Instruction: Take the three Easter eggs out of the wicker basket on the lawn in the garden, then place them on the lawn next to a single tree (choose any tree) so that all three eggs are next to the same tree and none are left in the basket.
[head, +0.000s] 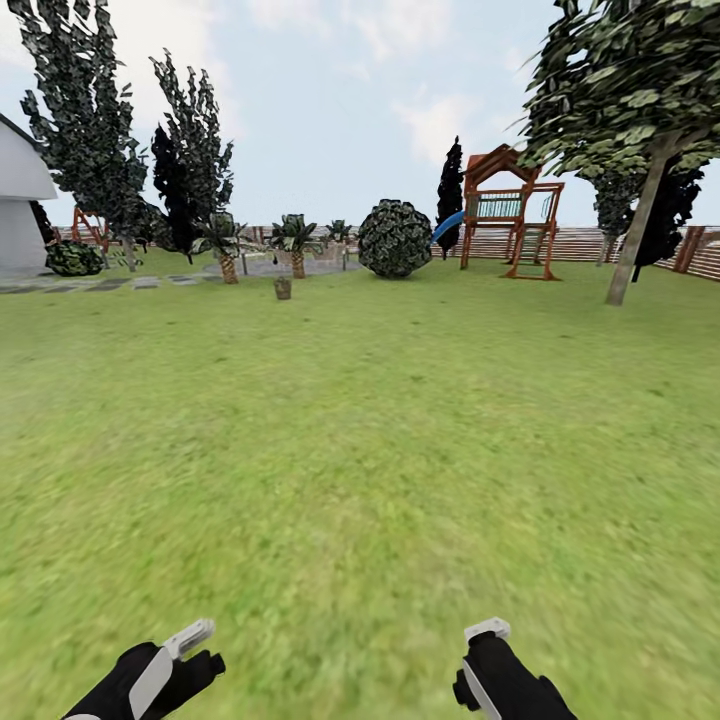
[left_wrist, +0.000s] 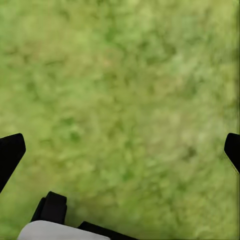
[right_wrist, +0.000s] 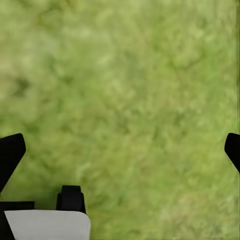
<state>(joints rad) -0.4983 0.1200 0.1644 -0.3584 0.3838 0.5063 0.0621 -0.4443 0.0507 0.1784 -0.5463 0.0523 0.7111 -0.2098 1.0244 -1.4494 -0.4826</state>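
Grass of the lawn (head: 360, 450) stretches ahead; far off, left of centre, stands the small basket (head: 283, 288), the tree (head: 640, 215) far right. Left claw (left_wrist: 120, 145) and right claw (right_wrist: 120, 145) hang spread and empty. Nothing seems collected yet; eggs unseen.

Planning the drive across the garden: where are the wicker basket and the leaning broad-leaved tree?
wicker basket (head: 283, 288): head view, its side, far off on the lawn.
tree (head: 636, 232): head view, middle of its trunk.
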